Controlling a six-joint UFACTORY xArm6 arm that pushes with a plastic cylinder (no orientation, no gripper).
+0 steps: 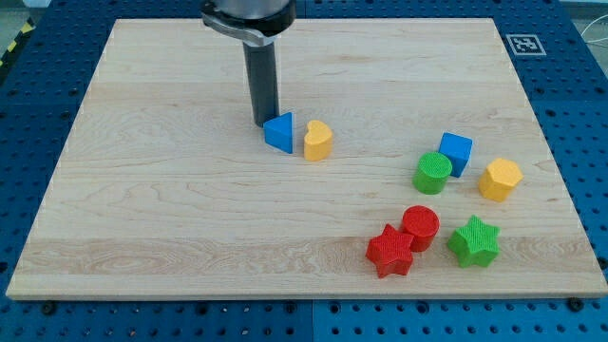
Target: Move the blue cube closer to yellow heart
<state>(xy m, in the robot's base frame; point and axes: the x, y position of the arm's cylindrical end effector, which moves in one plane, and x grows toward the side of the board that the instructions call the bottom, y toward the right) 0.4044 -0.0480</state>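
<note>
The blue cube point(455, 152) sits at the view's right, touching the green cylinder point(432, 173) on its lower left. The yellow heart point(317, 140) lies near the board's middle, far to the left of the cube. A blue triangular block point(279, 131) stands just left of the heart, with a small gap between them. My tip point(262, 123) rests just left of the blue triangle, touching or nearly touching it, far from the blue cube.
A yellow hexagon point(500, 179) lies right of the cube. A red cylinder point(420, 227), a red star point(390, 251) and a green star point(473, 240) cluster at the lower right. The wooden board point(142, 190) sits on a blue perforated table.
</note>
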